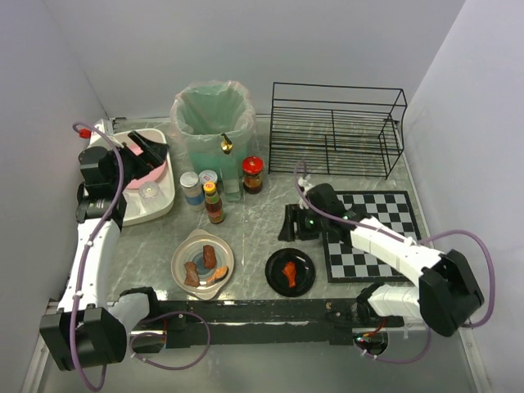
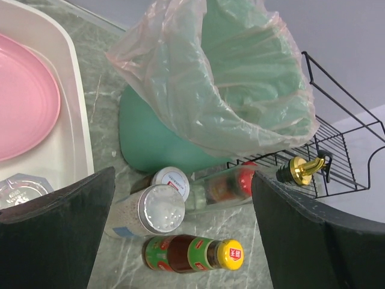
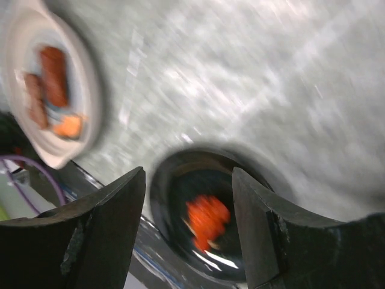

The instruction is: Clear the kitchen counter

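Between white walls, kitchen counter, left gripper and right gripper agape, empty

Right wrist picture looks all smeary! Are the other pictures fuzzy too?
Right wrist view: yes, a streaky blur, probably from motion, smears the kitchen counter and the black plate; left wrist view: sharp, the yellow-capped bottle shows crisply; top external view: sharp too and evenly lit, the green bin clearly outlined.

Left arm, right arm: white links, black joints, purple cables; black tool fingers.
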`<action>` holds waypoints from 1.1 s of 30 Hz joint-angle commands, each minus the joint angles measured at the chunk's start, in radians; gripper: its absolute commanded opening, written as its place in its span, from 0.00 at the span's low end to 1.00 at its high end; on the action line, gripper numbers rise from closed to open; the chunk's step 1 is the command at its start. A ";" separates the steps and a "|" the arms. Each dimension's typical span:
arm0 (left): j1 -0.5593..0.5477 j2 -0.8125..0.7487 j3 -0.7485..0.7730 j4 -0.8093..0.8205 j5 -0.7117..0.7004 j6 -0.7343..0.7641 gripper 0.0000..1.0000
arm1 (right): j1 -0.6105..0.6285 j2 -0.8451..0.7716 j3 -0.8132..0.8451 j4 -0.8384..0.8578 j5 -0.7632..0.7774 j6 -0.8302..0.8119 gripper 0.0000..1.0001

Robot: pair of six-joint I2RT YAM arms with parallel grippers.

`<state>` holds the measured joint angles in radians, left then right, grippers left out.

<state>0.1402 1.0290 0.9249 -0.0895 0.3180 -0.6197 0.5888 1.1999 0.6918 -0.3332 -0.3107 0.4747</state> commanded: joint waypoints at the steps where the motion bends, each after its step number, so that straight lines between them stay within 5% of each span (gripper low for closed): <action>1: 0.002 -0.024 -0.008 0.025 0.035 0.020 0.99 | 0.063 0.113 0.135 0.120 -0.042 -0.016 0.66; 14: 0.004 -0.026 -0.006 0.000 0.027 0.028 0.99 | 0.298 0.434 0.209 0.371 -0.087 0.188 0.60; 33: 0.033 -0.020 -0.017 0.016 0.070 0.003 0.99 | 0.401 0.644 0.354 0.283 0.188 0.289 0.57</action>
<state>0.1608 1.0286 0.9138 -0.0944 0.3523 -0.6060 0.9730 1.7935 0.9913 -0.0391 -0.1940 0.7506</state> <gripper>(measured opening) 0.994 0.581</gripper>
